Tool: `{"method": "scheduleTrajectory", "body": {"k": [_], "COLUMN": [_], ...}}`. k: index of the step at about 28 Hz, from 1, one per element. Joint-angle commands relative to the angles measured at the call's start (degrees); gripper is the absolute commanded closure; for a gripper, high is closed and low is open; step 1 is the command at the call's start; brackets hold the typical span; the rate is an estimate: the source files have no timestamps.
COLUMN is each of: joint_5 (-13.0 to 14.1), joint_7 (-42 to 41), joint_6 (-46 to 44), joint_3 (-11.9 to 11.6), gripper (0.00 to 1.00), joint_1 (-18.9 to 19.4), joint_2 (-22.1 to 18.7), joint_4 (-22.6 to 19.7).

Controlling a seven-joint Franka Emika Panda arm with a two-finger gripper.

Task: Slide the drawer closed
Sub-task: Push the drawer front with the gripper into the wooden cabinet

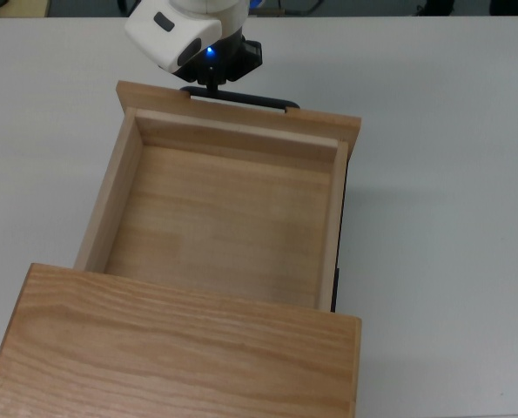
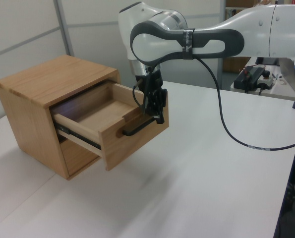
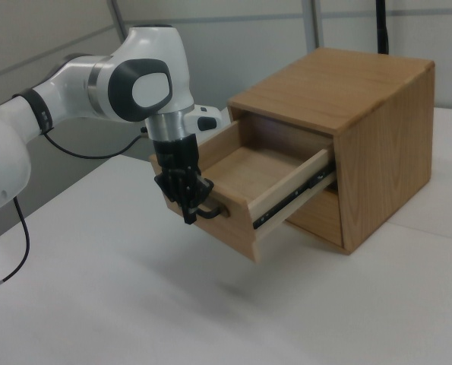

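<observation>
**A:** Top view first: the drawer fills the middle of the frame, pulled well out of the cabinet at the bottom. Light oak box, flat front panel along the upper edge, thin black bar handle sticking out past it. The claw sits at top centre, right at the handle. Can't tell from here whether it's open or closed.

**B:** Left view, the drawer is centre-left and hangs out over the white tabletop on a metal runner. So my guess is it rolls easily: stiff wood, empty, not heavy. The claw is down at the right end of the handle. Fingers still unreadable to me.

**A:** Right view: drawer in the middle, cabinet on the right, claw centre-left, touching or just beside the handle. Same deal, no idea if it's gripping.

**B:** Honestly I wouldn't bother gripping. The front panel is flat, rigid, smooth-finished wood; a straight push near its middle should keep it from skewing on the rails. The bar is thin metal and probably slippery.
</observation>
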Motion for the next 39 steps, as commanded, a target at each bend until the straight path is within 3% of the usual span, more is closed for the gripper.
{"method": "scheduleTrajectory", "body": {"k": [1,12,27,31,39], "joint_5": [0.1,0.2,-0.7,-0.7,-0.5], "joint_7": [-0.6,-0.5,-1.2,-1.4,-1.7], "joint_6": [5.4,22.6,68.3,72.5,72.1], "joint_3": [0.2,0.2,-0.1,-0.3,-0.3], "gripper": [1.00,1.00,1.00,1.00,1.00], "joint_1": [0.0,0.0,-0.6,-0.7,-0.7], "joint_2": [0.8,4.2,16.0,16.9,16.2], "joint_4": [-0.2,-0.3,-0.4,-0.4,-0.3]}}
